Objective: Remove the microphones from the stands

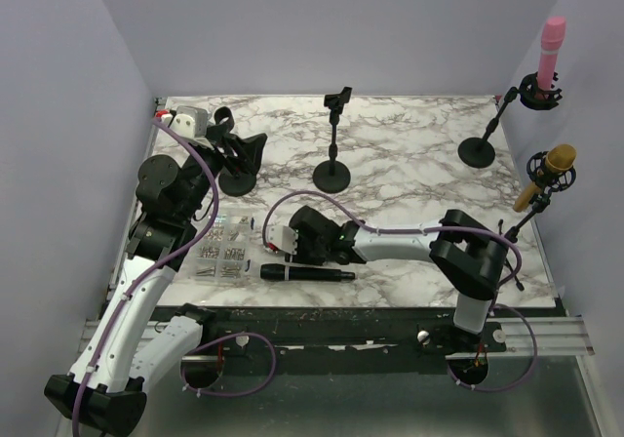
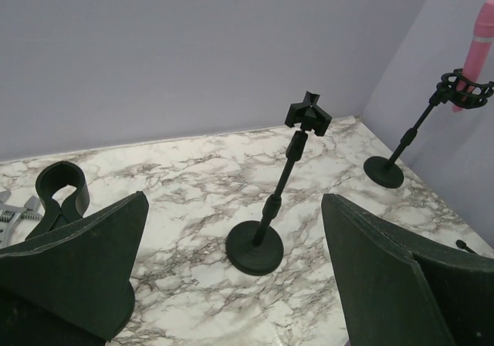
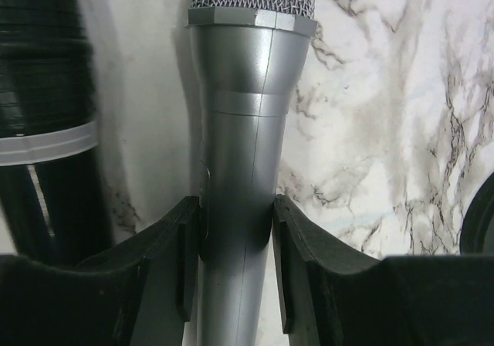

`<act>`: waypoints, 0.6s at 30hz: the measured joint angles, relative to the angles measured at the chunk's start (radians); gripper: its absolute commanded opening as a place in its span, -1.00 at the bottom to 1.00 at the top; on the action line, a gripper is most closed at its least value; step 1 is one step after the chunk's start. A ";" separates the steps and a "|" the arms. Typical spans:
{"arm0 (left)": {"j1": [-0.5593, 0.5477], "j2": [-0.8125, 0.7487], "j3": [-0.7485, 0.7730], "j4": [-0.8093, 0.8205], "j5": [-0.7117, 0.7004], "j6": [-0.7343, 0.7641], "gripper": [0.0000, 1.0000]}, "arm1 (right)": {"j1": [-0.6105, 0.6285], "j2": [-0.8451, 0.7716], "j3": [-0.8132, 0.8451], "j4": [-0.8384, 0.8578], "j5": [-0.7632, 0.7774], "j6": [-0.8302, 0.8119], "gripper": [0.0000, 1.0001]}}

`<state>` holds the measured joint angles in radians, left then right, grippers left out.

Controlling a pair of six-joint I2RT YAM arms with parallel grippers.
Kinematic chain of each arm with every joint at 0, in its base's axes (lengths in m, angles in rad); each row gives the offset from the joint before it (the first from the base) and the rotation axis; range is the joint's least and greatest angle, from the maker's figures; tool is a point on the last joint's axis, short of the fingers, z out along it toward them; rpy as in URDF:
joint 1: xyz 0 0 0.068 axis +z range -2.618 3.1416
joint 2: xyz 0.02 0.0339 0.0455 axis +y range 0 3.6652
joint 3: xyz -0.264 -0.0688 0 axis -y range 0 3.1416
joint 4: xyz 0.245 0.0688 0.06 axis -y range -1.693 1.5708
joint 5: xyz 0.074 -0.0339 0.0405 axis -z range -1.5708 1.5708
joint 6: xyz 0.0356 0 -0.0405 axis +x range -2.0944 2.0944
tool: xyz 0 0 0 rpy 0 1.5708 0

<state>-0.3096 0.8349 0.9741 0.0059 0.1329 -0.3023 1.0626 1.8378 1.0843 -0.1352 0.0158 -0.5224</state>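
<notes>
Jaws of the right gripper (image 3: 235,261) are closed on the body of the silver microphone (image 3: 247,76), held low over the table (image 3: 386,130) near a black microphone (image 1: 307,274) lying flat, seemingly for setting down, while farther back the left gripper (image 2: 233,230) is spread wide and empty, facing the bare stand (image 2: 274,207).

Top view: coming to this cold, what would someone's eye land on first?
The pink microphone standing upright in a stand at the back right corner draws the eye first, with the gold microphone tilted just nearer along the right edge. Near the front centre the right gripper is closed on a silver microphone, beside a black microphone lying flat on the marble table.
</notes>
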 measured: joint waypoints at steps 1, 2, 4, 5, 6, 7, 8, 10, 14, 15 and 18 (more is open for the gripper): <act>0.000 0.000 0.000 0.000 0.000 0.000 0.97 | 0.014 -0.003 -0.005 0.001 0.008 -0.003 -0.09; 0.000 0.000 0.000 0.000 0.000 0.000 0.97 | 0.030 -0.005 -0.010 0.003 0.017 -0.004 -0.08; 0.000 0.000 0.000 0.000 0.000 0.000 0.97 | 0.047 -0.008 -0.015 0.005 0.025 -0.003 -0.03; 0.000 0.000 0.000 0.000 0.000 0.000 0.97 | 0.052 -0.009 -0.018 0.008 0.028 -0.003 0.02; 0.000 0.000 0.000 0.000 0.000 -0.001 0.97 | 0.055 -0.011 -0.022 0.013 0.034 -0.003 0.06; 0.001 0.000 0.000 0.000 0.000 -0.001 0.97 | 0.056 -0.013 -0.026 0.019 0.040 -0.002 0.11; 0.001 0.000 0.000 0.000 0.000 -0.002 0.97 | 0.057 -0.014 -0.029 0.027 0.049 -0.002 0.15; 0.001 0.001 0.000 0.000 0.000 -0.002 0.97 | 0.058 -0.015 -0.032 0.037 0.069 0.000 0.22; 0.001 0.003 0.000 0.000 0.000 -0.002 0.97 | 0.058 -0.015 -0.033 0.053 0.100 0.004 0.36; 0.001 0.003 0.000 0.000 0.000 -0.002 0.97 | 0.058 -0.016 -0.034 0.057 0.105 0.005 0.38; 0.001 0.003 0.000 0.000 0.001 -0.002 0.97 | 0.058 -0.021 -0.039 0.066 0.119 0.007 0.42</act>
<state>-0.3088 0.8375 0.9741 0.0059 0.1337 -0.3046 1.1202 1.8172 1.0451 -0.0696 0.1345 -0.5152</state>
